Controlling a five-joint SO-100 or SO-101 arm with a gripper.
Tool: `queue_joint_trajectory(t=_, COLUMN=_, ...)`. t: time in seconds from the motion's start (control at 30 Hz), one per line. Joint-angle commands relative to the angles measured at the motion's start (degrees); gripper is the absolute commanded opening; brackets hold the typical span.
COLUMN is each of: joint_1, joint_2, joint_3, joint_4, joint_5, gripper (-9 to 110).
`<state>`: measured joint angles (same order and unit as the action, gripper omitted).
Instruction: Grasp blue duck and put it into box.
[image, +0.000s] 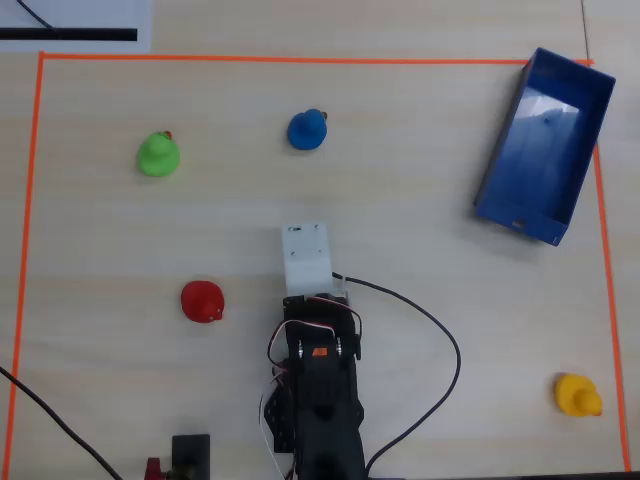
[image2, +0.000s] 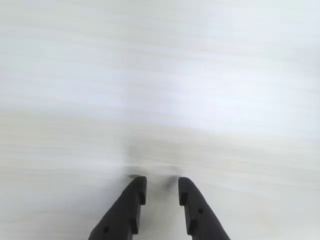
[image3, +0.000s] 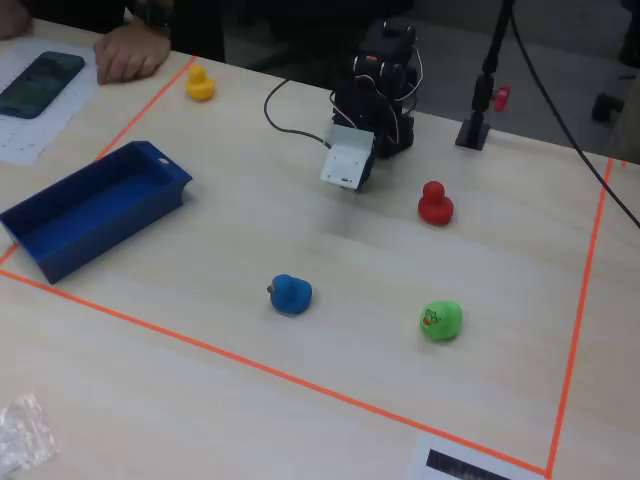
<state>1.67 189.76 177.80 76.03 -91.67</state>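
Observation:
The blue duck (image: 308, 130) stands alone on the pale wood table, also in the fixed view (image3: 291, 294). The deep-blue box (image: 497, 165) lies at the top right of the overhead view and at the left of the fixed view (image3: 110, 235); it holds nothing. My gripper (image2: 162, 185) shows two black fingers with a small gap and nothing between them, just above bare table. In the overhead view the white wrist block (image: 306, 256) hides the fingers; it sits well below the blue duck. The duck is out of the wrist view.
A green duck (image: 158, 154), a red duck (image: 202, 301) close to the arm's left and a yellow duck (image: 577, 394) at bottom right stand inside an orange tape border (image: 300, 59). A black cable (image: 440, 340) loops right of the arm. A hand (image3: 130, 52) rests at the far edge.

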Motion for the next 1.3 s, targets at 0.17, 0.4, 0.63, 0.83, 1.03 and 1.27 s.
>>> queue_joint_trajectory(t=0.17, joint_1=-0.4, joint_2=0.0, joint_3=-0.3, joint_4=1.7, joint_5=0.2, gripper=5)
queue_joint_trajectory(t=0.4, joint_1=-0.4, joint_2=0.0, joint_3=-0.3, joint_4=1.7, joint_5=0.2, gripper=5)
queue_joint_trajectory(t=0.63, joint_1=-0.4, joint_2=0.0, joint_3=-0.3, joint_4=1.7, joint_5=0.2, gripper=4)
queue_joint_trajectory(t=0.83, joint_1=-0.4, joint_2=0.0, joint_3=-0.3, joint_4=1.7, joint_5=0.2, gripper=4)
queue_joint_trajectory(t=1.03, joint_1=-0.4, joint_2=0.0, joint_3=-0.2, joint_4=1.7, joint_5=0.2, gripper=4)
queue_joint_trajectory(t=1.27, joint_1=-0.4, joint_2=0.0, joint_3=-0.2, joint_4=1.7, joint_5=0.2, gripper=4)
